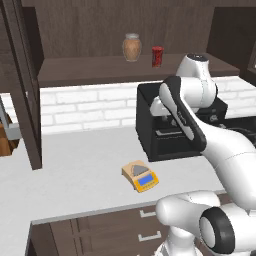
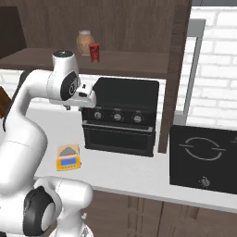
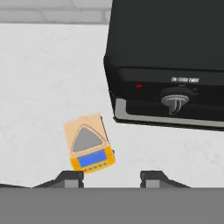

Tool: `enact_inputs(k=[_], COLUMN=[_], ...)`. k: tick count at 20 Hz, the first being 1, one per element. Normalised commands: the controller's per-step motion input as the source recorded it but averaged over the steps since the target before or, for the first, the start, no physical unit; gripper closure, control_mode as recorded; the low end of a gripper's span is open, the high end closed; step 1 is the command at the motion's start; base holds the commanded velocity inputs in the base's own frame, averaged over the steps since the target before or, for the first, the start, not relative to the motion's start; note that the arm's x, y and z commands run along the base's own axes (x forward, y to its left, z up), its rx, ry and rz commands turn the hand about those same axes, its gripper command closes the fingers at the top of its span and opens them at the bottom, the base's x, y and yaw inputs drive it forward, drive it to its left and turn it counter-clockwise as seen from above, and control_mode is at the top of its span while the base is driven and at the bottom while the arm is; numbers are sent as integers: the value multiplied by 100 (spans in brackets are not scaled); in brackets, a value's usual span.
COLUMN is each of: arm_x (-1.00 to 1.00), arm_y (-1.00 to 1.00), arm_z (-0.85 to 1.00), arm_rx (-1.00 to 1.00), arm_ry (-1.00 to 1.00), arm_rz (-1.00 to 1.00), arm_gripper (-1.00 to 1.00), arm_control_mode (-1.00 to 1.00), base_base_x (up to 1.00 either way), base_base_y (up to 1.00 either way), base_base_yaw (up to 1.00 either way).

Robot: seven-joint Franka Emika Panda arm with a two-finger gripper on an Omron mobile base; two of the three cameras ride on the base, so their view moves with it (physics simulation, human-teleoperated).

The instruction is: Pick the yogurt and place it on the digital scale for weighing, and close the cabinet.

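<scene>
Nothing of the task looks done yet: the small dark red cylindrical yogurt cup with its red lid [image 1: 157,56] stands upright on the dark brown wooden shelf of the open wall cabinet [image 1: 100,70], just beside a taller tan glass jar with a grey lid [image 1: 132,47], while the small flat yellow-orange digital scale with a tan plate and blue display [image 1: 140,176] lies bare on the white bench [image 1: 75,170], in front of and to the left of the large black oven [image 2: 120,115]. The cabinet door [image 1: 22,85] hangs swung out at the left of the left base view, so closing it is also outstanding. The robot's hand [image 3: 111,178] hovers above the bench near the oven's front, looking down on the scale and an oven knob [image 3: 176,99]; its two dark fingertips [image 3: 70,177] show no object between them, and they stand well apart, open wide, holding nothing. The step in hand appears to be the start of the reach for the yogurt. The next move calls for raising the hand to shelf height, keeping the fingers spread wider than the cup, and approaching it from the front without knocking the jar next to it.
</scene>
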Motion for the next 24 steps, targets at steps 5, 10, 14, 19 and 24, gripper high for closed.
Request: enact_inputs(k=[5, 10, 14, 19, 24], arm_x=[-31, -78, -49, -15, -10], arm_y=[0, 1, 0, 0, -2], arm_z=[0, 14, 61, 70, 74], arm_rx=[0, 0, 0, 0, 0], arm_ry=[-4, -37, -51, -32, -19], arm_rz=[0, 0, 0, 0, 0], arm_gripper=[-100, -100, -100, -100, -100], arm_control_mode=[-100, -100, -100, -100, -100], base_base_x=[0, 0, 0, 0, 0], base_base_y=[0, 0, 0, 0, 0], base_base_yaw=[0, 0, 0, 0, 0])
